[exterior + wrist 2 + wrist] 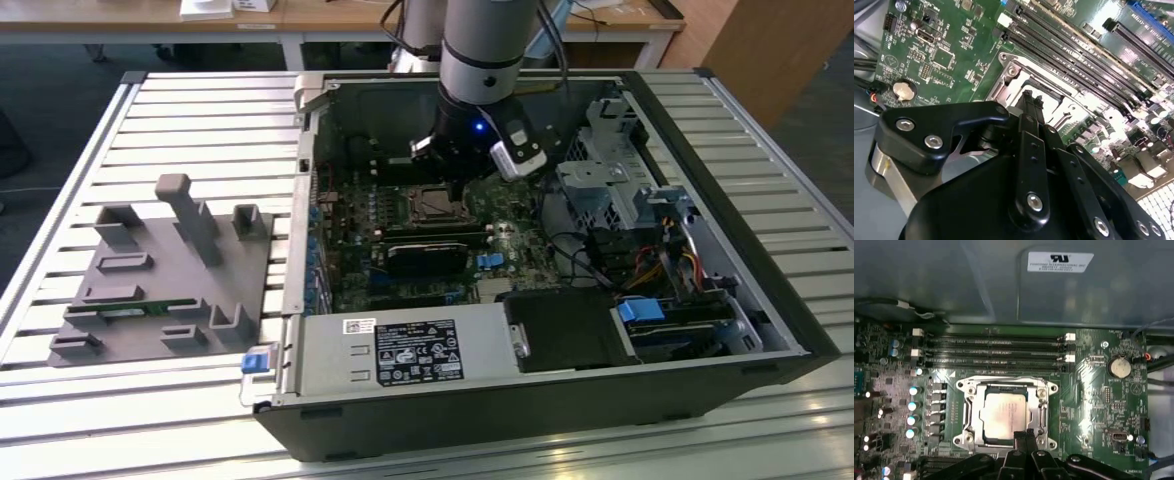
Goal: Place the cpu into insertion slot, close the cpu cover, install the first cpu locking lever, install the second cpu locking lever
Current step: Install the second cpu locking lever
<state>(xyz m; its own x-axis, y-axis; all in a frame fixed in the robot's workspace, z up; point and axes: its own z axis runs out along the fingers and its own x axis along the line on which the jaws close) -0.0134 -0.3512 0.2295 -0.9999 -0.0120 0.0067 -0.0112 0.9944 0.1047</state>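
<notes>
Pale silver cpu (1004, 412) already seated in the insertion slot (970, 412), with the cpu cover (1006, 385) framing it flat on the green motherboard (1104, 405), so probably closed over the chip. Gripper (1025, 436) poised just at the slot's near edge, fingertips pressed together and pinching nothing, seemingly narrowed to push a thin locking lever rather than grasp
</notes>
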